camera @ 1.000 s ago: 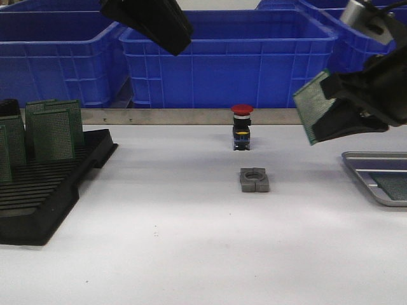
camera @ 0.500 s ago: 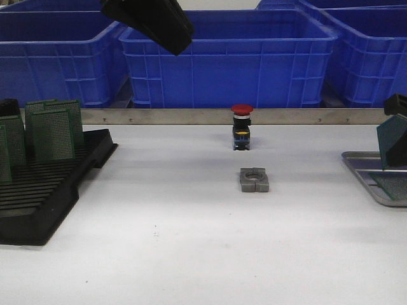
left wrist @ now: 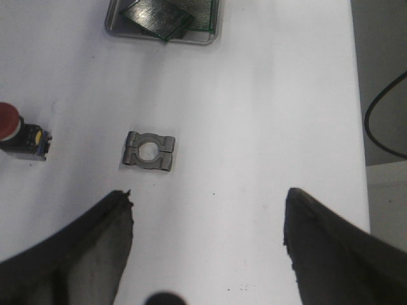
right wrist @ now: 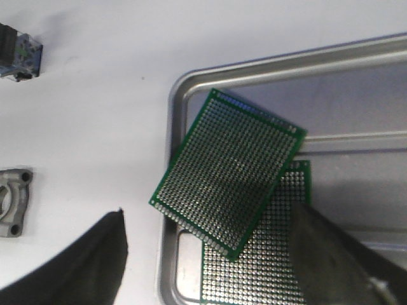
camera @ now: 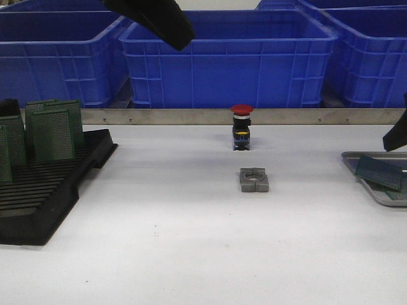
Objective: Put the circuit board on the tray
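A green circuit board lies askew on the silver tray. It rests partly on a second board, with one corner over the tray's rim. My right gripper hangs above them, open, touching neither board. In the front view the tray sits at the table's right edge with the board on it, and only a black part of the right gripper shows. My left gripper is open, empty and high above the table, at the top of the front view.
A black slotted rack with several upright green boards stands at the left. A red push-button and a grey metal clamp block sit mid-table. Blue bins line the back behind a metal strip.
My right gripper carried the board rightwards and down to the tray, then let it go. The board now lies on the tray. The left gripper has barely moved.
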Available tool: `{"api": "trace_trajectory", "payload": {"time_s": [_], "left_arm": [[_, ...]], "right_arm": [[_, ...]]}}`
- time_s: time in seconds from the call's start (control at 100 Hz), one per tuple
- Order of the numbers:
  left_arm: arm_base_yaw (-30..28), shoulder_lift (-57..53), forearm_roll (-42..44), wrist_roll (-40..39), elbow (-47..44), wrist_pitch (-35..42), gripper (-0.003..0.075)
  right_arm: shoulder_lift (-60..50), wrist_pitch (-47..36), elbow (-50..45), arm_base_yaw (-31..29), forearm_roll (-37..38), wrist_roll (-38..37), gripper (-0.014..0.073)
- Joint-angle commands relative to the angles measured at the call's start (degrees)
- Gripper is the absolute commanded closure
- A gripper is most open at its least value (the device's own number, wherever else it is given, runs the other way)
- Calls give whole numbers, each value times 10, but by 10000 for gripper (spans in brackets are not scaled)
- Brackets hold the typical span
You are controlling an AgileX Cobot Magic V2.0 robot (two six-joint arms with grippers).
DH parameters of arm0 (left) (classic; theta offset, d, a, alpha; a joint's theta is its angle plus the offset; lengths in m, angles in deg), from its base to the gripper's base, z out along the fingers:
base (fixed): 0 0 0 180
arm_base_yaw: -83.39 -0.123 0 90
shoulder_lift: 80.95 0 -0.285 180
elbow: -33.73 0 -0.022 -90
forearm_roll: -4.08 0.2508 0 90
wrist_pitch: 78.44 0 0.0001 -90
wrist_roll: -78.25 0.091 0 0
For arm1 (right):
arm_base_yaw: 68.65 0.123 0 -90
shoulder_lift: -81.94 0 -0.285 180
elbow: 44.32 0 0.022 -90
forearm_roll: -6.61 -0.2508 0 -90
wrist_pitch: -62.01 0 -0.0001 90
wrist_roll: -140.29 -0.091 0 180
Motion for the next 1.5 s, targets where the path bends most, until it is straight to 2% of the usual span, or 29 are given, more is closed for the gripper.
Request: {"api": "trace_trajectory", "payload": {"time_s": [0.0,0.08,0.18,0.23,0.27,0.46,0.59,0.73,0.92,1.16,1.49], "left_arm": [[-1,-34,-6,-79,26,-29,309],[-1,-38,30,-135,31,-29,413],[-1,-47,87,-191,31,-29,601],[-1,-55,110,-201,31,-29,688],[-1,-60,122,-201,31,-29,743],[-1,-93,126,-214,30,-29,741],[-1,-114,119,-230,28,-25,741],[-1,-146,115,-258,-6,18,741],[-1,-234,103,-285,-136,162,741],[-1,-373,35,-285,-326,378,741],[-1,-570,11,-284,-546,554,741]], "right_arm": [[-51,30,15,-5,19,0,165],[-77,43,15,-5,22,0,317],[-114,65,15,-4,41,0,578],[-135,77,14,-3,45,0,668],[-149,79,12,-2,45,0,652],[-227,58,-2,29,44,0,655],[-287,-30,-31,93,43,0,655],[-361,-133,-77,163,40,0,655],[-462,-221,-123,230,38,0,655],[-580,-191,-159,237,38,0,655],[-756,-183,-231,237,38,0,655]]}}
